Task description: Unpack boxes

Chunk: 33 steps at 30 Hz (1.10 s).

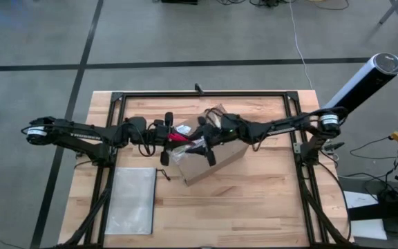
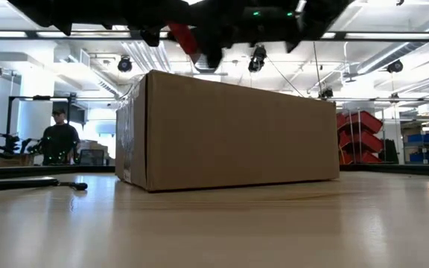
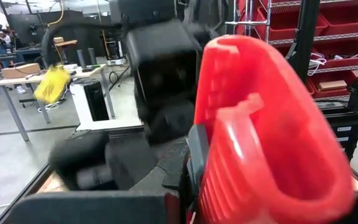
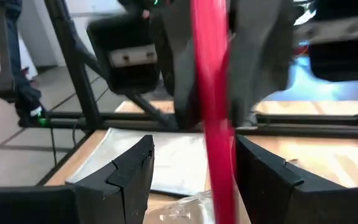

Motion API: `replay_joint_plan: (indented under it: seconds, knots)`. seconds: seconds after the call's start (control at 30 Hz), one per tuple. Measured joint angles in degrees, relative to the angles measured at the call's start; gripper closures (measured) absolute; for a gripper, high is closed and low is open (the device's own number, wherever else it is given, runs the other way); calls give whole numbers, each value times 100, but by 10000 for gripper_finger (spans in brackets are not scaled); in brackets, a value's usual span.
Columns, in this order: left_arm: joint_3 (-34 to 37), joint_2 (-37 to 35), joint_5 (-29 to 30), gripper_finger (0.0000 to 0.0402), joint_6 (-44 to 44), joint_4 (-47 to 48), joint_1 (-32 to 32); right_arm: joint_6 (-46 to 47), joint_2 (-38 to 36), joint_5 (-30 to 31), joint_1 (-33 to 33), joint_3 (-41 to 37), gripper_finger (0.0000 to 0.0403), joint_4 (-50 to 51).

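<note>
We see both arms reaching in from opposite sides and meeting above the brown cardboard box [image 1: 209, 160], which sits near the middle of the wooden table [image 1: 254, 200], turned at an angle to the table's edges. From table height the box [image 2: 229, 130] stands flat on the table with its flaps shut, and both arms hang dark just above its top. The left claw [image 1: 173, 135] holds a small red utility knife [image 1: 179, 136] over the box's left end — in the left wrist view the knife [image 3: 269, 134] fills most of the picture, clamped close against the dark fingers [image 3: 194, 155]. The right claw [image 1: 202, 145] is right beside it, above the box top, and in the right wrist view its two dark fingers [image 4: 132, 171] stand wide apart with the red knife [image 4: 215, 112] running between them; we cannot tell whether they touch it. A piece of crumpled clear plastic [image 1: 216, 114] shows over the box's left end, close to the red knife. A flat grey-white zip pouch [image 1: 131, 200] lies on the table well apart from the box, toward the front-left corner. In the room beyond the table, a person [image 2: 58, 138] stands at a bench far off.
</note>
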<state>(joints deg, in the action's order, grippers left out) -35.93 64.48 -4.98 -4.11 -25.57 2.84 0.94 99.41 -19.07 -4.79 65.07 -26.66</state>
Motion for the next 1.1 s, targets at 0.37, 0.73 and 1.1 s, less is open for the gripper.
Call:
replay_joint_plan:
  seconds: [0.37, 0.73, 1.1]
  knots:
    - [5, -8, -13, 368, 49, 67, -1, -178, 781, -227, 94, 1031, 213, 711]
    - [3, -4, -1, 368, 42, 267, -1, -290, 658, -195, 57, 1031, 213, 945]
    - [3, -601, 249, 368, 53, 972, -1, -475, 357, -186, -200, 1031, 213, 1637]
